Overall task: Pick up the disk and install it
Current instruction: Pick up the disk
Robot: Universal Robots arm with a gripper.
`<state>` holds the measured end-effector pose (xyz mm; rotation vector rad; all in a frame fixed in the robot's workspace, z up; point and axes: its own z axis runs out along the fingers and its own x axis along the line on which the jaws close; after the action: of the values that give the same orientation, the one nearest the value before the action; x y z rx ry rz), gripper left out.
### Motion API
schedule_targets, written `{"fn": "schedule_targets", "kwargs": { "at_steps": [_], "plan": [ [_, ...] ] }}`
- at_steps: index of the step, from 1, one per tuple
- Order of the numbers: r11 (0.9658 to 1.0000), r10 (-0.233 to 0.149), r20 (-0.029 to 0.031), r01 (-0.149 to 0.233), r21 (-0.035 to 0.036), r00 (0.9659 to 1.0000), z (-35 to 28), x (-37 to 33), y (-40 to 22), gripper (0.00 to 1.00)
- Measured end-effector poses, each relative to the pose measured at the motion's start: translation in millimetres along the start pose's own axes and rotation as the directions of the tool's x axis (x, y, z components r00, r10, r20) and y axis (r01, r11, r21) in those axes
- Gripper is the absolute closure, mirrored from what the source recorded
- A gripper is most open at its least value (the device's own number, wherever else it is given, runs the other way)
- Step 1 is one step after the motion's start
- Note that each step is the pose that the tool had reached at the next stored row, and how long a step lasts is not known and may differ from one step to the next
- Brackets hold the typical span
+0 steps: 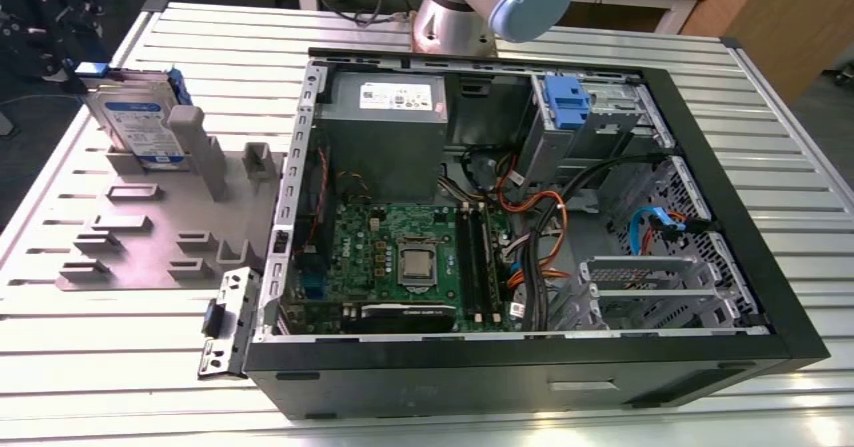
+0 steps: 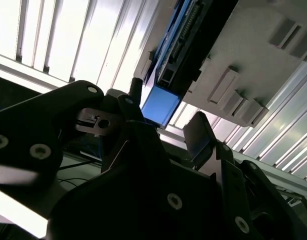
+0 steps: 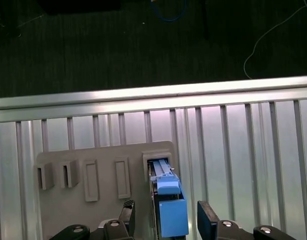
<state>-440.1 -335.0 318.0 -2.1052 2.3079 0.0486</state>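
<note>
**Ana:** Where is the disk sitting at this moment?

**Ben:** The disk [image 1: 140, 117] is standing on edge in the grey holder [image 1: 147, 237], at the far left of the exterior view. It is well apart from the open computer case [image 1: 534, 367] that is lying on the slatted table [image 1: 107, 367].

**Ana:** And what is the gripper doing?

**Ben:** The gripper [image 3: 166, 206] is hovering over the disk's upper edge, spread wide and holding nothing. In both wrist views its fingers [image 3: 207, 217] are framing the blue rail [image 3: 171, 220], one on each side of the thin edge.

**Ana:** Are they touching it?

**Ben:** I am not seeing contact. The wrist views are looking straight along the approach, so I cannot tell how far off the tips are; they seem to be apart from it.

**Ana:** So the step in hand is the grasp. What is it asking for?

**Ben:** As I am judging it, three things:
- Centring comes first, with an even gap on both sides so neither finger is nudging the disk sideways in the holder.
- The pads should be closing on the flat faces, deep enough to be gripping the body and not only the plastic rail.
- The wrist should be staying square to the holder's walls, because a tilted pull is likely to be binding the disk there.
</note>
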Motion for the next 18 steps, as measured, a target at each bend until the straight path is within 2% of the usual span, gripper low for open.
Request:
{"fn": "schedule_targets", "kwargs": {
  "at_steps": [3, 10, 15, 18],
  "plan": [
    [1.0000, -0.003, 0.0016, 0.003, 0.0001, 1.0000, 3.7, 0.2, 0.6, 0.40],
    [1.0000, -0.003, 0.0031, 0.003, 0.0005, 1.0000, 4.8, 0.1, 0.7, 0.40],
    [1.0000, -0.008, 0.0229, 0.008, -0.0017, 0.9997, 10.4, 0.1, 0.7, 0.40],
    [1.0000, -0.008, 0.0244, 0.008, -0.0018, 0.9997, 14.8, 0.2, 0.9, 0.40]
  ]
}}
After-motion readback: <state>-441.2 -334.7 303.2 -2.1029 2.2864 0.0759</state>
